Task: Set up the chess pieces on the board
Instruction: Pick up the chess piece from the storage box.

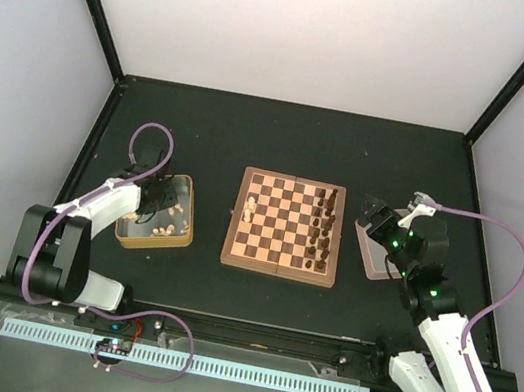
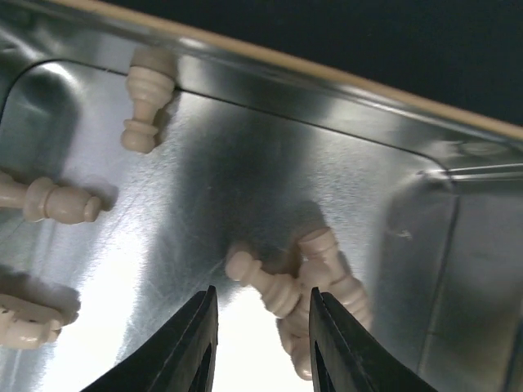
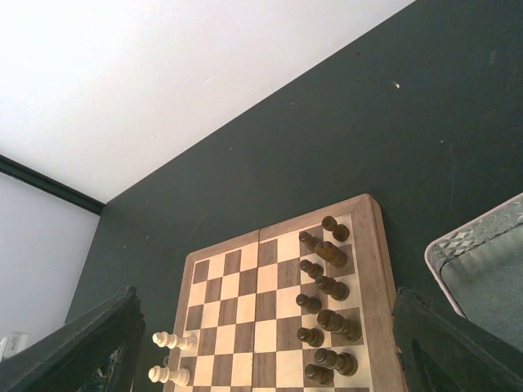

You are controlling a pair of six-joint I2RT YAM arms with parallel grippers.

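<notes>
The board [image 1: 285,226] lies mid-table, also in the right wrist view [image 3: 278,310]. Several dark brown pieces [image 1: 319,229] stand in two columns on its right side [image 3: 327,310]. A few cream pieces [image 1: 249,209] stand on its left edge [image 3: 172,359]. My left gripper [image 2: 263,327] is open, low inside the gold-tan tin [image 1: 160,212], its fingers either side of a small pile of cream pieces [image 2: 302,294] lying on the tin's shiny floor. More cream pieces [image 2: 147,102] lie around. My right gripper [image 1: 372,216] is open and empty, held above the table right of the board.
A silver-grey tray [image 1: 381,242] lies right of the board under the right arm; its corner shows in the right wrist view [image 3: 482,261]. The tin's walls [image 2: 343,82] close in around the left gripper. White walls ring the black table.
</notes>
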